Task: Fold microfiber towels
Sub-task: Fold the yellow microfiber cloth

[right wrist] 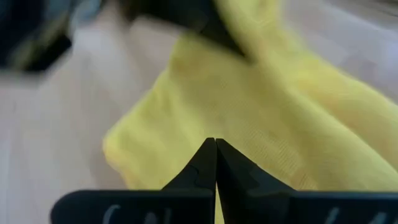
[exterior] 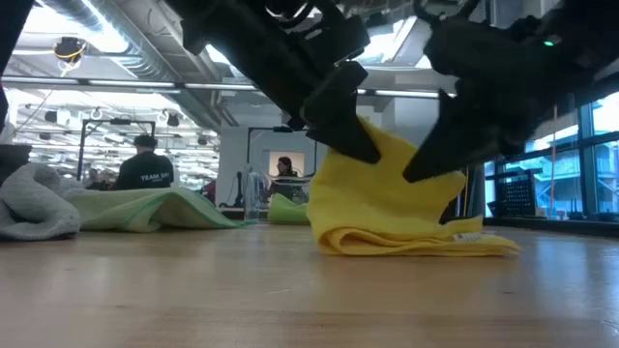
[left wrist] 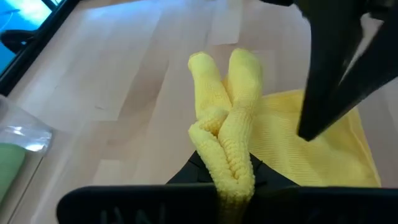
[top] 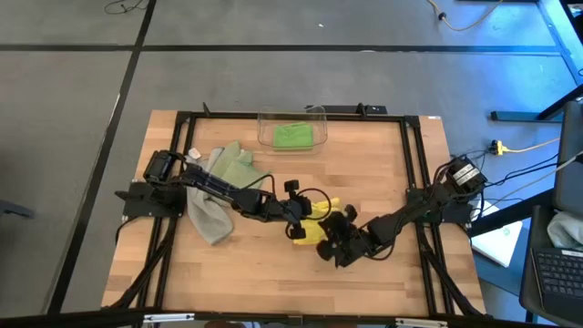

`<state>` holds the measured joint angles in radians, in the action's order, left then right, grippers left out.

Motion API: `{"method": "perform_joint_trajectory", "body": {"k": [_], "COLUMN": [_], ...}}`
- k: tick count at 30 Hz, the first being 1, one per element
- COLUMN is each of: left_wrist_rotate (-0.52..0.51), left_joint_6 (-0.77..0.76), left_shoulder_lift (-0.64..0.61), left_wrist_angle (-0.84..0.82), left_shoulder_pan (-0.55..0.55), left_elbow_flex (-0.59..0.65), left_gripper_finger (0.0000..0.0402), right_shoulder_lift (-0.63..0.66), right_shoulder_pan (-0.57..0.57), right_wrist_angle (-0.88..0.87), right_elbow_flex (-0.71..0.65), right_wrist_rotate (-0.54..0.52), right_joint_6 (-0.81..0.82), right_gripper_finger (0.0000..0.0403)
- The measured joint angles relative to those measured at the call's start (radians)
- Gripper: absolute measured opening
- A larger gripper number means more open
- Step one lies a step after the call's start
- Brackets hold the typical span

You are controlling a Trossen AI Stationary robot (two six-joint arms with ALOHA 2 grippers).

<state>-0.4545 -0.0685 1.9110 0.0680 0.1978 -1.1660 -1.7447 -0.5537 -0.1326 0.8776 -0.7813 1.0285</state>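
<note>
The yellow towel lies near the middle of your table, a little toward the near edge, already doubled into a few loose layers. Expect it to be light, soft and floppy: it will sag from wherever you lift it and the layers may slide on each other, so take it at a corner or along a folded edge, not in the middle of the sheet.

Your left gripper has its fingers pressed together on a bunched ridge of that yellow cloth, which stands up in two rolls beyond the fingertips. In the low view this pinch lifts part of the towel into a peak while the rest stays flat on the wood.

Your right gripper is over the same towel from the right side, fingers pressed tip to tip. The yellow cloth fills the wrist view beyond the tips, but you cannot tell whether any fabric is caught between them, or only touched.

Off to the left, the pale green towel and the grey towel lie crumpled under the left arm. The bright green towel sits folded in the clear bin at the far edge.
</note>
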Motion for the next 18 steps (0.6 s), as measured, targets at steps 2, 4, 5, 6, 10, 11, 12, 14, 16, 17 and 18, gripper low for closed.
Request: {"method": "perform_joint_trajectory", "body": {"k": [2,4,5,6,10,11,12,14,16,17,18], "left_wrist_rotate": [0.001,0.003,0.004,0.005,0.010,0.014,0.022,0.041,0.055,0.057,0.058], "left_joint_6": [0.000,0.007,0.017,0.023,0.030,0.030,0.030,0.030,0.030,0.030,0.030], "left_shoulder_lift": [0.000,0.000,0.000,0.000,0.000,0.000,0.000,0.000,0.000,0.000,0.000], "left_wrist_angle": [0.003,0.004,0.004,0.004,0.004,0.004,0.004,0.004,0.005,0.006,0.008], "left_shoulder_pan": [-0.004,-0.005,-0.005,-0.004,-0.006,-0.006,-0.006,-0.006,-0.006,-0.006,-0.006], "left_elbow_flex": [0.000,0.000,0.000,0.000,0.000,0.000,0.000,0.000,0.000,0.000,0.000], "left_gripper_finger": [0.0000,0.0000,0.0000,0.0000,0.0000,0.0000,0.0000,0.0000,0.0000,0.0000,0.0000], "right_shoulder_lift": [-0.002,-0.017,-0.034,-0.054,-0.174,-0.206,-0.231,-0.260,-0.273,-0.277,-0.283], "right_shoulder_pan": [-0.002,-0.003,-0.003,-0.002,-0.001,-0.002,-0.002,-0.004,-0.005,-0.005,-0.005], "right_wrist_angle": [0.009,0.035,0.064,0.101,0.294,0.319,0.322,0.321,0.325,0.325,0.325], "right_elbow_flex": [0.000,0.000,0.000,0.000,0.007,0.017,0.027,0.049,0.064,0.068,0.071], "right_wrist_rotate": [-0.066,-0.135,-0.152,-0.159,-0.105,-0.100,-0.107,-0.164,-0.217,-0.228,-0.233], "right_joint_6": [0.099,0.149,0.152,0.150,0.145,0.143,0.144,0.145,0.144,0.144,0.143], "right_gripper_finger": [0.0005,0.0004,0.0004,0.0004,0.0003,0.0003,0.0002,0.0002,0.0002,0.0002,0.0002]}}
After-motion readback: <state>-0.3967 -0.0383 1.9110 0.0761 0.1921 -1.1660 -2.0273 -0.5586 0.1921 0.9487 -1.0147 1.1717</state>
